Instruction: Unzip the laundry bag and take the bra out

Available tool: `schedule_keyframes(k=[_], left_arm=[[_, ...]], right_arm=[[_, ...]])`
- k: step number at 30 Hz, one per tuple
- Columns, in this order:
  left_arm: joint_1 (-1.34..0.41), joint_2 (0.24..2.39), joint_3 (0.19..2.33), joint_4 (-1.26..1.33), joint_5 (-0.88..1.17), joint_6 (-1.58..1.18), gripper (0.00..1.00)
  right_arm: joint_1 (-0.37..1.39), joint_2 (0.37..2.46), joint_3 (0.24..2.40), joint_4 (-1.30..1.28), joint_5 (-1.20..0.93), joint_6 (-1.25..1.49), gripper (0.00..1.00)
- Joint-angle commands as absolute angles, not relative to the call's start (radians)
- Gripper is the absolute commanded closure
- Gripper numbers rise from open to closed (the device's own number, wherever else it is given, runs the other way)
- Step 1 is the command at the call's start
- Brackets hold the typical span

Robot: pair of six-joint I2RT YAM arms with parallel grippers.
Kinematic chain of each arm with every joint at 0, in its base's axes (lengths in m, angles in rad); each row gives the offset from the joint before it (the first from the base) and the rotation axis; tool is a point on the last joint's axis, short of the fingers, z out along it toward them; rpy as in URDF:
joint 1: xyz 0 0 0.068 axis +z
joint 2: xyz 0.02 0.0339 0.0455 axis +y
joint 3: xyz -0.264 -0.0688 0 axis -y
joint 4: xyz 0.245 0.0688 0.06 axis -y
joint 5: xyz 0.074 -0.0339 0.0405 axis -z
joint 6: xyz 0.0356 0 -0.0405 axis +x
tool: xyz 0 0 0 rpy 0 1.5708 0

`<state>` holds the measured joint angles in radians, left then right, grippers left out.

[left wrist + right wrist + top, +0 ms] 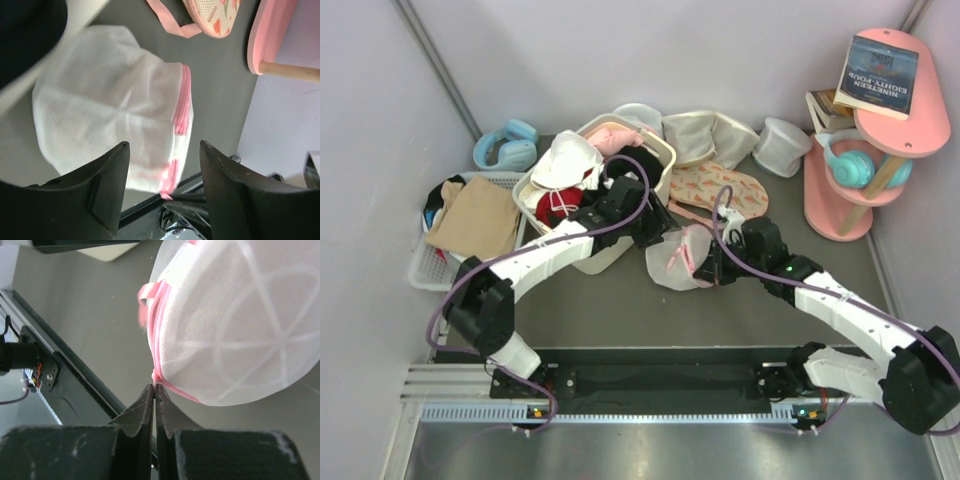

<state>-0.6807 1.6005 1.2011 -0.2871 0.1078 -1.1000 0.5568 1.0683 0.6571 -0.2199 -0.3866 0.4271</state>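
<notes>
Right claw (155, 388) pinched on zip rim of bag (235, 325), left claw (164, 150) spread over bag; floppy light mesh, best held by rim.

Walls: pale lilac-grey panels (720, 50) on the far, left and right sides; a grey strut (435, 65) crosses the far left corner.
Surface: dark grey (720, 310), matt, evenly lit, with soft shadows.
Near edge: black base plate (660, 383), ribbed aluminium rail (450, 383), brushed metal sheet (650, 450) outermost.
Furniture: pink tiered shelf (920, 135) with a wooden peg (892, 175) at the far right corner, bearing a book (878, 75) and teal headphones (848, 165).
</notes>
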Motion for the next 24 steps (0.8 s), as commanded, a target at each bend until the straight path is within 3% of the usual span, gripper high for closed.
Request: schedule_keyframes(k=[1, 8, 18, 24], left_arm=[[-0.718, 1.454, 1.161, -0.348, 0.043, -1.091, 0.37], [-0.793, 1.361, 1.066, -0.36, 0.012, -1.152, 0.37], [-0.85, 1.416, 1.075, -0.373, -0.035, -1.135, 0.38], [-0.851, 1.468, 1.1, -0.385, -0.037, -1.103, 0.45]], right_arm=[[0.621, 1.117, 0.748, -0.184, -0.387, 0.419, 1.0], [0.701, 1.181, 0.795, -0.164, -0.368, 0.425, 1.0], [0.741, 1.175, 0.802, -0.172, -0.351, 0.431, 1.0], [0.741, 1.154, 0.804, -0.184, -0.337, 0.433, 1.0]])
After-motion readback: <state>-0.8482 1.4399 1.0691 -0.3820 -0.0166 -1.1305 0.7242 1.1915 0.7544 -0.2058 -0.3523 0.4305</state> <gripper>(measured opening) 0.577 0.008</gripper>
